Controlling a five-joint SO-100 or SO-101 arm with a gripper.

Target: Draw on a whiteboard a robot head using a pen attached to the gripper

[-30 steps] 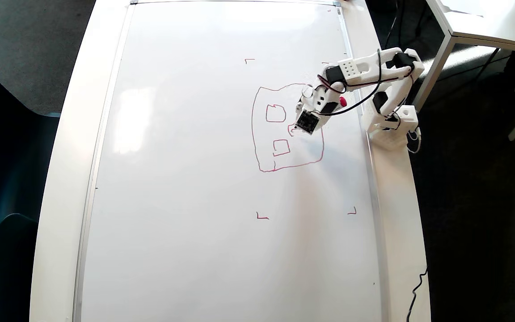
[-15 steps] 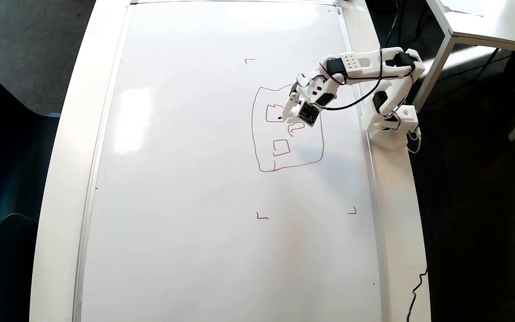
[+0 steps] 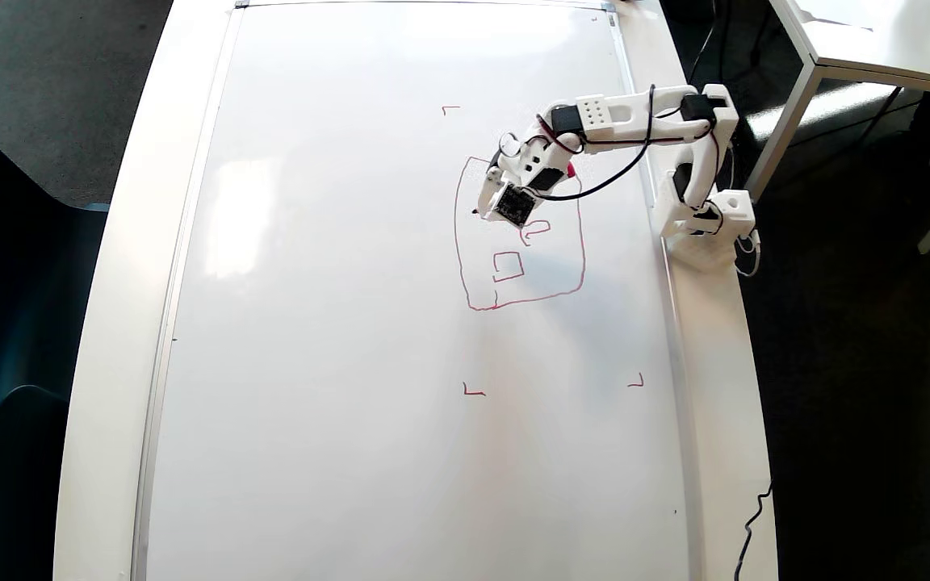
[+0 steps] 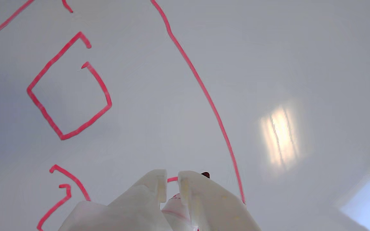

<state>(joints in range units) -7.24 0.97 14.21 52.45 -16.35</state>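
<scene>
End effector point(image 4: 172, 179) clamped on the pen point(image 4: 206, 175), fingers nearly together, tip over the whiteboard point(image 3: 336, 323) just inside the robot head point(image 3: 520, 300) outline's left edge in overhead view, above the lower small square

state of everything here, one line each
hand: fingers nearly together, clamped on the pen
pen: dark tip showing just past the fingers, at the board
robot head: red outline, one small square and a curl visible, upper part hidden by the arm
whiteboard: lying flat, mostly blank
</scene>
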